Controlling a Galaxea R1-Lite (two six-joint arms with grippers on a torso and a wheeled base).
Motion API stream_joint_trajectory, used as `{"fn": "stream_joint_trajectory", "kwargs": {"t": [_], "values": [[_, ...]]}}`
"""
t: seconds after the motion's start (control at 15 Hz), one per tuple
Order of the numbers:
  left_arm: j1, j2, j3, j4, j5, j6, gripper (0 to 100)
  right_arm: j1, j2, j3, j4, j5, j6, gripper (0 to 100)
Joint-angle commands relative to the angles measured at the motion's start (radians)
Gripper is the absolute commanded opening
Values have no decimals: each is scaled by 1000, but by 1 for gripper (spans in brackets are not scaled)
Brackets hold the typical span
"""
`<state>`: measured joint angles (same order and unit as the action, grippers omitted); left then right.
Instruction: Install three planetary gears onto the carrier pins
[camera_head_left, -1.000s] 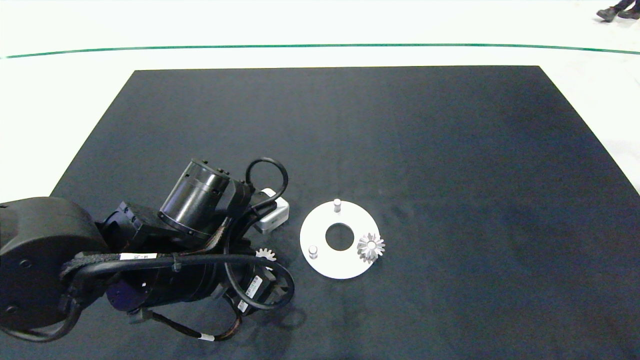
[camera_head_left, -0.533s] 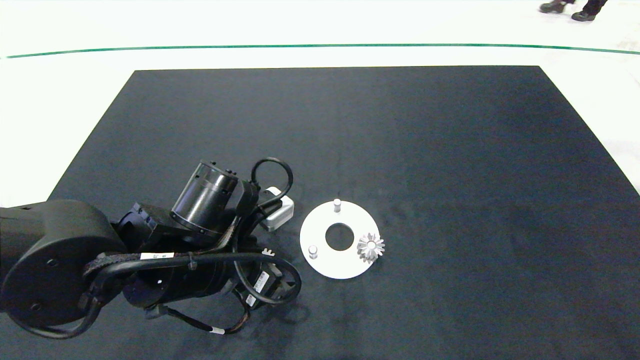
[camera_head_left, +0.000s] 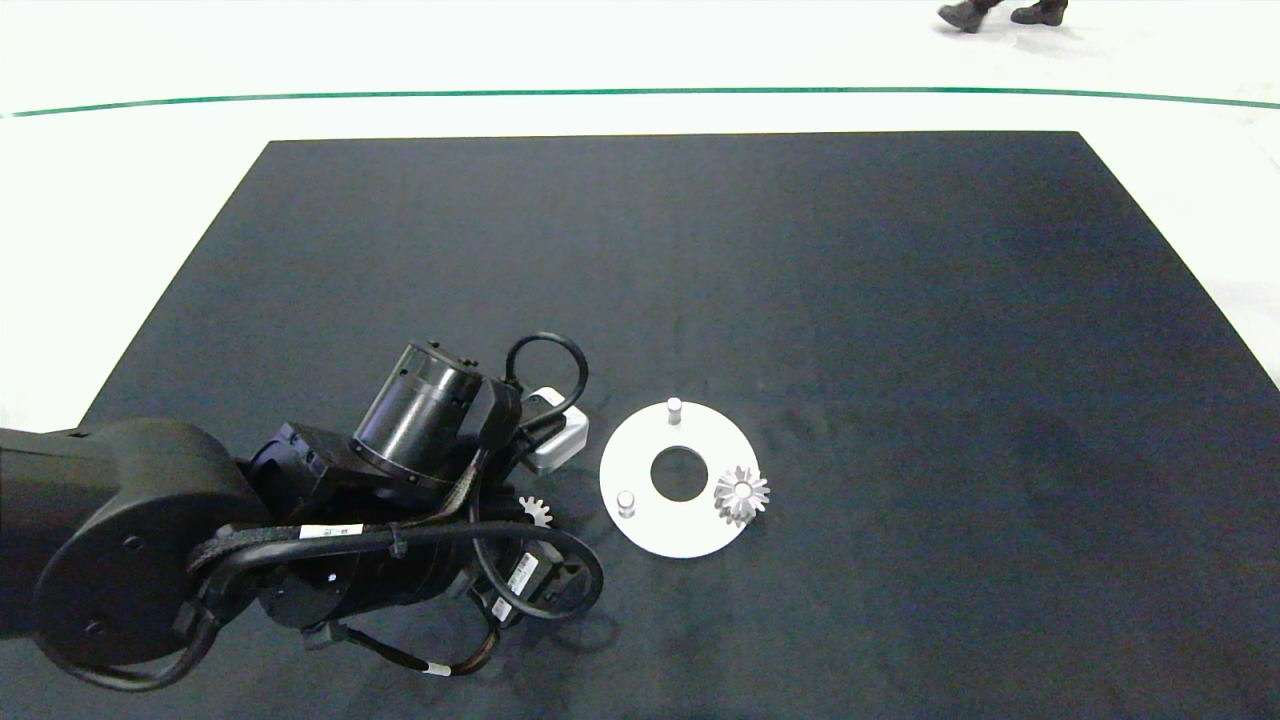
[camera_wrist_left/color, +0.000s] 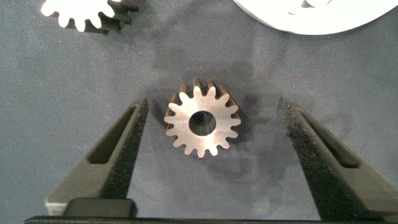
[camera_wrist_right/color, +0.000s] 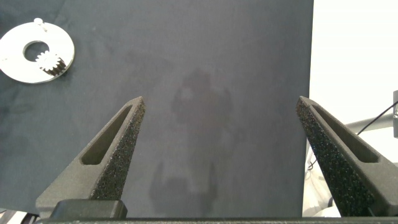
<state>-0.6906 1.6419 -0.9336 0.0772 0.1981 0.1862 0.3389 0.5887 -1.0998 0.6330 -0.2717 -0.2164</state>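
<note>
One stiff, slick-looking steel gear (camera_wrist_left/color: 201, 122) lay flat between the left pincer's (camera_wrist_left/color: 211, 134) spread fingers; likely best gripped across its teeth.

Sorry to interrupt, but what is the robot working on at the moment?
It is fitting planetary gears onto a white disc. One gear already sits on a pin; two pins are bare. The left gripper hangs open around a loose gear on the mat, another gear beside it. The right gripper is open, away from the work.
</note>
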Motion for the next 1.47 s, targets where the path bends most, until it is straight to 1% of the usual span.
{"fn": "stream_joint_trajectory", "kwargs": {"t": [0.07,1.47], "values": [[0,-5,2,1,3,3,81,5,2,0,4,-1,-1,100],[-6,-7,10,1,3,7,38,5,-17,-2,4,-1,-1,100]]}}
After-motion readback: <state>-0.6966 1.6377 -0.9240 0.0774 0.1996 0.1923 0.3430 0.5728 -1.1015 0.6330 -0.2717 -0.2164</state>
